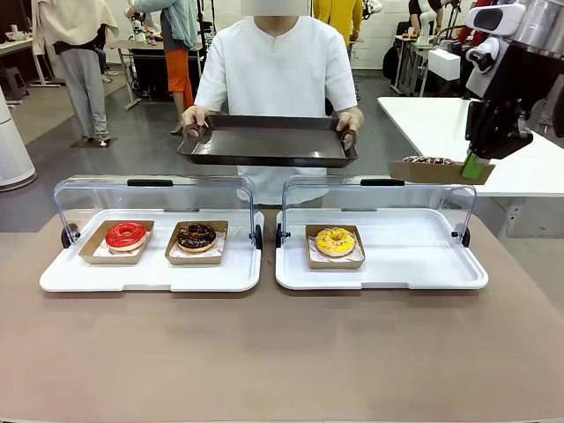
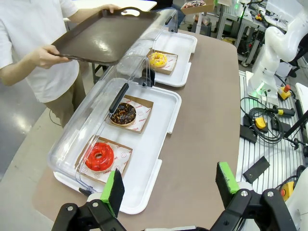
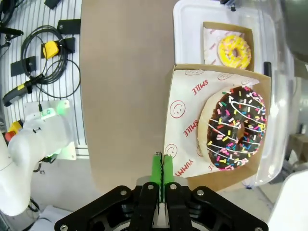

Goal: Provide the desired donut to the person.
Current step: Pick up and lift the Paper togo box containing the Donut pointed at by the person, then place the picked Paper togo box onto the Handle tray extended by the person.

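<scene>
**A:** Requesting right pincer (image 1: 476,166) status.

**B:** Clamping shut, green pads pressed together, on the rim of the shallow brown cardboard tray (image 1: 432,173). Carrying inside it the chocolate-glazed ring donut with coloured sprinkles (image 3: 221,144).

**A:** Requesting position of load.

**B:** Hanging level in the air over the right end of the right-hand clear-lidded white display case (image 1: 379,273). Sitting near the dark brown rectangular serving tray (image 1: 264,145) resting in both hands of the white-shirted person (image 1: 275,70) across the table.

**A:** Requesting left pincer (image 2: 170,184) status.

**B:** Standing wide open, gripping nothing, touching nothing, hovering above the brown tabletop (image 2: 207,120).
</scene>
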Controlling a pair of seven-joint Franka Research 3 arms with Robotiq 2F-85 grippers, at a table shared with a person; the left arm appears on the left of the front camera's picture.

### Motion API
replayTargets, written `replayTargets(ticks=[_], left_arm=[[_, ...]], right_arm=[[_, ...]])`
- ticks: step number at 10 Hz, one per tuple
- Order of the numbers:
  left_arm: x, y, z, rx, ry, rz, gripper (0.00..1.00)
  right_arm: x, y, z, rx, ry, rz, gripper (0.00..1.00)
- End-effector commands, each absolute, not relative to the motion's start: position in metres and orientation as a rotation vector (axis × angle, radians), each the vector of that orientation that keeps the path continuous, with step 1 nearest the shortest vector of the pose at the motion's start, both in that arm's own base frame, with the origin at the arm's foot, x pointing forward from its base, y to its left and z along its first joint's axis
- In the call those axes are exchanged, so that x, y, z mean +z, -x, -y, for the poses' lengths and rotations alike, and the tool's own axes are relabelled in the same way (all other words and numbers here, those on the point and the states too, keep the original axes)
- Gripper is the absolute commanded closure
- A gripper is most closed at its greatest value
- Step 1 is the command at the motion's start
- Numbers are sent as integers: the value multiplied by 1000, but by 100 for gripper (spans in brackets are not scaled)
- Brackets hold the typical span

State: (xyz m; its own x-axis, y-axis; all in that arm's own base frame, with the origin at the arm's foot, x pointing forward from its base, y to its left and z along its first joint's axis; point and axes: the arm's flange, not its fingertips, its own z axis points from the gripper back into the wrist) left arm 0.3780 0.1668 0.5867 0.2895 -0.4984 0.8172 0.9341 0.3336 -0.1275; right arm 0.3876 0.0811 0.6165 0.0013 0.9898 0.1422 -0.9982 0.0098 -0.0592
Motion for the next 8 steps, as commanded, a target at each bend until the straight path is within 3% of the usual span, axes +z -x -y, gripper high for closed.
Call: replayTargets(ticks=[1,8], left_arm=[[588,-377,-168,-1067,698,773,0],[588,-377,-168,-1067,698,773,0]], right_arm=[[612,-382,-79,1561,-60,156,100],[612,-382,-79,1561,-60,156,100]])
